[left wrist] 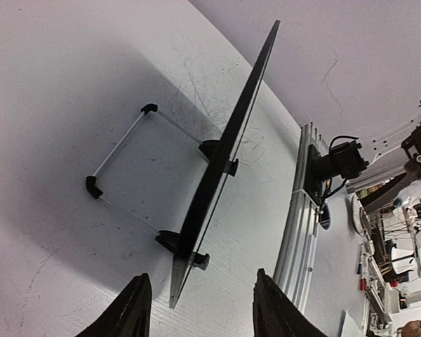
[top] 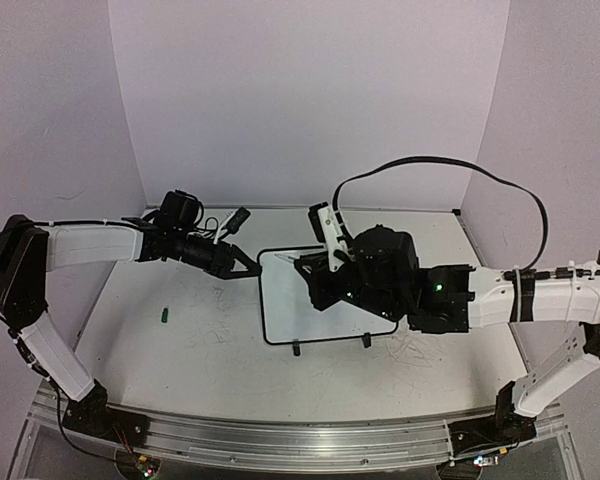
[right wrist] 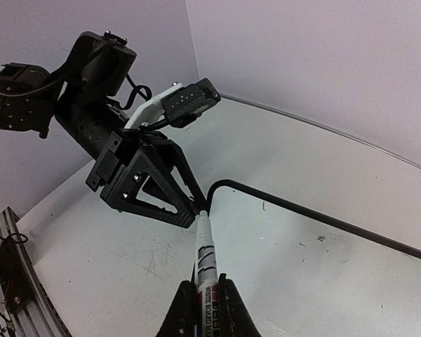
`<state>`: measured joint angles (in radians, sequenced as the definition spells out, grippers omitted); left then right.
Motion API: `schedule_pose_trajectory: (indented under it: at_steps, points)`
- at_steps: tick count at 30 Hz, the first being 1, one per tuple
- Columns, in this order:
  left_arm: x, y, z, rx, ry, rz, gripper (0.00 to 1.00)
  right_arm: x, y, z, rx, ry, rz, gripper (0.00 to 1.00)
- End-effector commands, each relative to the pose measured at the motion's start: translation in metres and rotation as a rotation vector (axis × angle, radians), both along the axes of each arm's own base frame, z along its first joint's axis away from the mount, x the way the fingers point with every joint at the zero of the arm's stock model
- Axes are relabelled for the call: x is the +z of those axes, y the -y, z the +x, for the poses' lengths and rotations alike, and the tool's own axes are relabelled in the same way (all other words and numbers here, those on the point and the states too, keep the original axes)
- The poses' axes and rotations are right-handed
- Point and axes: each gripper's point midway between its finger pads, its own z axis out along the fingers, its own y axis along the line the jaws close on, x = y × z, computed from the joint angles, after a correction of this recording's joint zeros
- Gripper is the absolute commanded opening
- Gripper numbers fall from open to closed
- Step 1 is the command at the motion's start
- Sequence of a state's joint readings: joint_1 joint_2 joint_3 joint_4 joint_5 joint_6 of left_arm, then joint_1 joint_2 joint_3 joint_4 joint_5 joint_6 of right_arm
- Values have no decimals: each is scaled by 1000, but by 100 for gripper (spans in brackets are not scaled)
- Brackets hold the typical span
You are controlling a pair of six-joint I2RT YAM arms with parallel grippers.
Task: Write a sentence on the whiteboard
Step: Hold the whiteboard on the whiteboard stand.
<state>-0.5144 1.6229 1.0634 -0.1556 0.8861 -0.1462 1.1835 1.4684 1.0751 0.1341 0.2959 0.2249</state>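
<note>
The left arm [top: 80, 245] is reaching in from the left edge of the table [top: 180, 350]; a small green piece [top: 166, 316] is lying on the table in front of it, well apart from everything else. The left gripper [top: 252, 268] is sitting at the upper left corner of the whiteboard [top: 280, 305]; in the left wrist view its fingers [left wrist: 133, 305] are standing spread on either side of the board's thin edge, with a gap showing on each side, so they are straddling the corner rather than pinching it. The whiteboard is standing in the middle of the table on two black feet [top: 296, 348], between the two grippers; a wire stand [left wrist: 119, 151] is reaching out from one of its faces. The marker [right wrist: 205, 256] is pointing at that same corner, its tip lying just beside a left fingertip; whether it is touching the board I cannot tell. The right gripper [right wrist: 205, 282] is hanging over the board's right half, its fingers pressing on the marker's barrel from both sides. The right arm [top: 550, 295] is stretching in from the right; a black cable [top: 450, 165] is looping above it.
</note>
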Motion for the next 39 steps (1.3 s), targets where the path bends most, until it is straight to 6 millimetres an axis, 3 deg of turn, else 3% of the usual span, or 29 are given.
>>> schedule_pose_trajectory:
  at_steps: [1, 8, 16, 20, 30, 39]
  points:
    - [17, 9, -6, -67, -1, -100, 45, 1, -16, 5, 13, 7, -11, 0]
    - [10, 12, 0, -57, -12, -97, 34, -5, -21, 8, 16, 22, -51, 0]
    - [7, 1, 16, 1, -10, -85, 37, -9, -22, 11, 1, 21, -68, 0]
    - [5, 3, 15, -15, -19, -94, 30, -14, -25, 12, 1, 15, -78, 0]
    - [3, 9, 9, -54, -47, -114, 29, -22, -29, 19, -36, 0, -105, 0]
    - [4, 12, 13, -52, -26, -122, 19, -27, -27, 25, -76, -4, -124, 0]
